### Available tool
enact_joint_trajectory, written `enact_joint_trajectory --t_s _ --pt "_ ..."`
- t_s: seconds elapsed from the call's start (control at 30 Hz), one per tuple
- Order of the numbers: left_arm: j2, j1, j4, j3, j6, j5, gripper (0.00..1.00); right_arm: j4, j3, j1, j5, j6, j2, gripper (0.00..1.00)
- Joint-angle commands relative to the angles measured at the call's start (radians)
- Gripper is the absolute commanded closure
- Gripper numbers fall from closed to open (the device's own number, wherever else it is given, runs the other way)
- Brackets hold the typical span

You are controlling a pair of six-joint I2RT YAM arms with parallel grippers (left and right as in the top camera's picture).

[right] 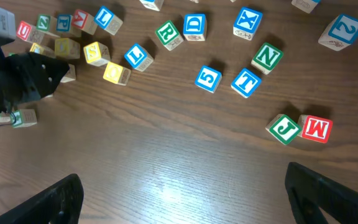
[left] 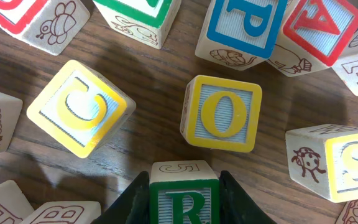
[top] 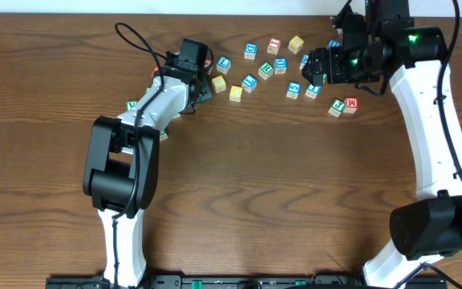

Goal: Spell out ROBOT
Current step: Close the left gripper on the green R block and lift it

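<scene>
R block (left: 184,199) clamped between the left hand's (left: 184,183) fingers, in the left cluster on the counter (top: 279,185) | yellow O (left: 222,114) just beyond it, C (left: 79,107) left of that | right hand (right: 185,190) spread wide, empty, T (right: 246,82) and M (right: 316,129) nearby

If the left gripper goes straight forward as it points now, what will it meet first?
Probably the yellow O block, just ahead of the green R block held in the left gripper, though slightly to the right.

Bright, even light. Glare sheens the surface (right: 166,180) in the right wrist view; blocks (left: 79,109) cast soft shadows.
</scene>
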Motion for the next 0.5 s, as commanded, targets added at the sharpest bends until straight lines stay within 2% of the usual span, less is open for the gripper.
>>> enact_joint_trajectory --t_s 0.0,0.2,0.47 --pt "-0.033 0.0 -0.025 -0.005 0.007 -0.016 0.73 0.0 0.014 0.005 0.002 -0.011 -0.002 0.01" --pt "-0.14 0.0 -0.108 -0.005 0.053 0.0 0.73 0.001 0.014 0.005 0.002 -0.011 -0.002 0.01" --pt "-0.23 -0.012 -0.325 -0.005 0.113 0.112 0.73 0.007 0.014 0.005 0.001 -0.011 -0.002 0.01"
